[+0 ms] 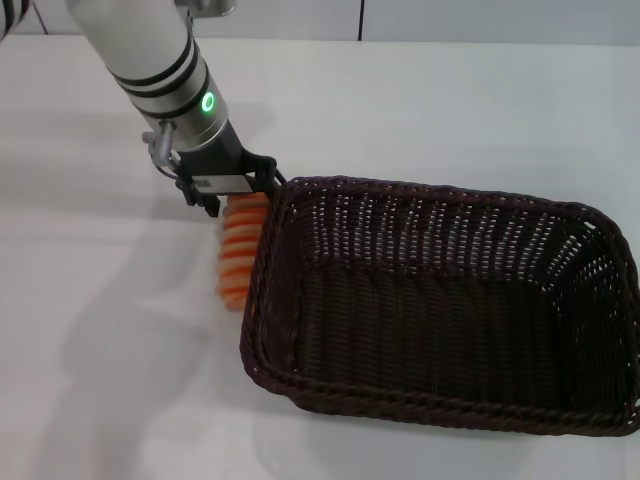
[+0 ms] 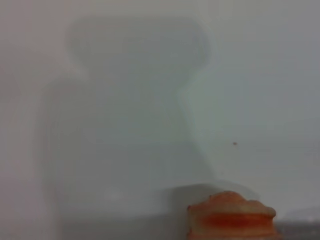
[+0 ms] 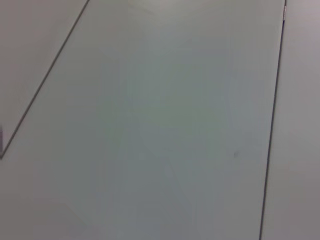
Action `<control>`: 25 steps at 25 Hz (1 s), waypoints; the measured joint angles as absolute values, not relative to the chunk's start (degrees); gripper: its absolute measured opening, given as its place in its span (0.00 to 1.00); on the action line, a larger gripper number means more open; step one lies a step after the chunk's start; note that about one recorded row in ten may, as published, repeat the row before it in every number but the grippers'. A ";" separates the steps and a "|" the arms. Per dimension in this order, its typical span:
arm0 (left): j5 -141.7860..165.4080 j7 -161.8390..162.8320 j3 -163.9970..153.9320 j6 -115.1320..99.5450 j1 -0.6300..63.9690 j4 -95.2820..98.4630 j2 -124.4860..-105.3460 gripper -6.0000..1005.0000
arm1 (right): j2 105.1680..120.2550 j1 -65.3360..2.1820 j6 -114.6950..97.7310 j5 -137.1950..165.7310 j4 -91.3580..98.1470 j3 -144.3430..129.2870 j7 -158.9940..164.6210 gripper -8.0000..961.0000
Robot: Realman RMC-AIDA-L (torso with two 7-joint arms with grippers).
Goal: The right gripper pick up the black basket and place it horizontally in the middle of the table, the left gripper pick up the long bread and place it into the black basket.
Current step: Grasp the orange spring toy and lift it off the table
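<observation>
A plain white table (image 1: 420, 110) fills the scene, with a paler wall strip along its far edge. A large dark woven basket (image 1: 440, 300) lies lengthwise toward the right of the head view, open side up and with nothing in it. Just beside its left end, the left gripper (image 1: 232, 192) reaches down from a white arm with black rings. Its black fingers are open at the top end of the long bread (image 1: 238, 248), an orange-and-tan striped loaf that extends below the claw, close against the outside of the basket's left rim. Whether the loaf's lower end touches the table cannot be told. To do this step well, the loaf likely needs lifting clear above the rim, then carrying rightward over the basket's middle before letting go. The right gripper is out of sight.
</observation>
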State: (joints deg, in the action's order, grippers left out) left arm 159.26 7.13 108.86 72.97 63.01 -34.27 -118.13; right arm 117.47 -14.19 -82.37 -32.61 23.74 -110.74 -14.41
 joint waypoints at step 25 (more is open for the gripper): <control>158.67 2.48 108.95 72.02 60.15 -37.78 -117.59 0.58 | 117.51 -15.80 -81.95 -32.61 23.64 -110.71 -14.66 0.36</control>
